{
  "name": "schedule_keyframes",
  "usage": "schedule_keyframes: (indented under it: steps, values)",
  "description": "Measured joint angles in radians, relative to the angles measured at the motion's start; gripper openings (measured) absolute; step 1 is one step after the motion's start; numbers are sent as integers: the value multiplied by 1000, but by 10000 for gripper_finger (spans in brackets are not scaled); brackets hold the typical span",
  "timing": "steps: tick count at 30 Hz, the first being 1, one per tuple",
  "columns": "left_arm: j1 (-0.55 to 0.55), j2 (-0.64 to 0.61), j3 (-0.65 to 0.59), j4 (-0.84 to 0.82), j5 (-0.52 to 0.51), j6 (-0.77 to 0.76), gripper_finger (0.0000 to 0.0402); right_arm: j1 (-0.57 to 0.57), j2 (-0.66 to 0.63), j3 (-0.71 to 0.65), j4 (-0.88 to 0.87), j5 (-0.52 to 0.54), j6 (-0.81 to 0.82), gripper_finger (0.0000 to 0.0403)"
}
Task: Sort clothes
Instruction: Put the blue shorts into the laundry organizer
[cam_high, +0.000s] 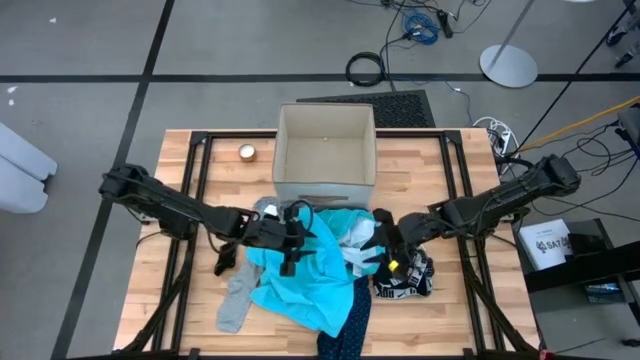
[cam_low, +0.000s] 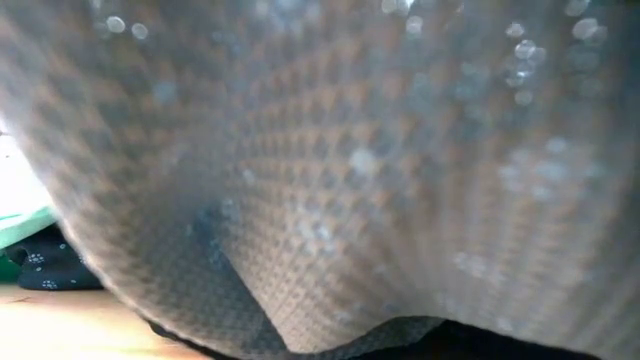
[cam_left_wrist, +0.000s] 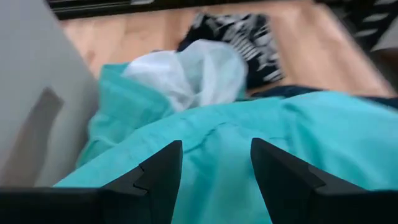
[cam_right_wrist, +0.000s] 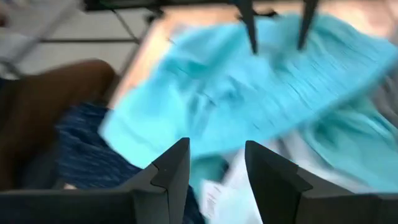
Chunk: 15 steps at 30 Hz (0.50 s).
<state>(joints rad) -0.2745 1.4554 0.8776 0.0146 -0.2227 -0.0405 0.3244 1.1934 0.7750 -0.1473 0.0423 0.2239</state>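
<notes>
Even bright overhead light, soft shadows; both wrist views motion-blurred; low view blocked by unfocused grey fabric (cam_low: 330, 180)

Turquoise garment (cam_high: 305, 275) crumpled mid-table; navy dotted garment (cam_high: 352, 325) beneath; patterned garment (cam_high: 410, 280) beside

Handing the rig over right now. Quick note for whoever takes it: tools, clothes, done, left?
Left tool: open, just above the turquoise garment, nothing held.
Right tool: open, over the pile's right side near the black-and-white patterned piece, nothing held.
Clothes: all heaped mid-table in front of the beige box; grey garment at the left edge, navy dotted one at the front edge.
Done: nothing sorted that shows.
Left: the whole pile. Low view is blocked by fabric.
</notes>
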Motion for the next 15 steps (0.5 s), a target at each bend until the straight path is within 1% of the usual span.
schedule_keyframes:
  steps: [3,6,8,13,15]
  values:
    - [0,10,0,7,-41,52,200,-4,0,0,-41,41,1,144]
    - [0,9,0,28,-43,88,200,-10,0,0,-45,42,1,144]
    - [-1,9,0,23,-36,105,200,-11,0,0,-45,42,1,144]
    - [-3,11,0,22,29,99,200,-11,0,0,-45,42,1,144]
    - [-12,12,0,21,38,99,200,-11,0,0,-45,42,1,144]
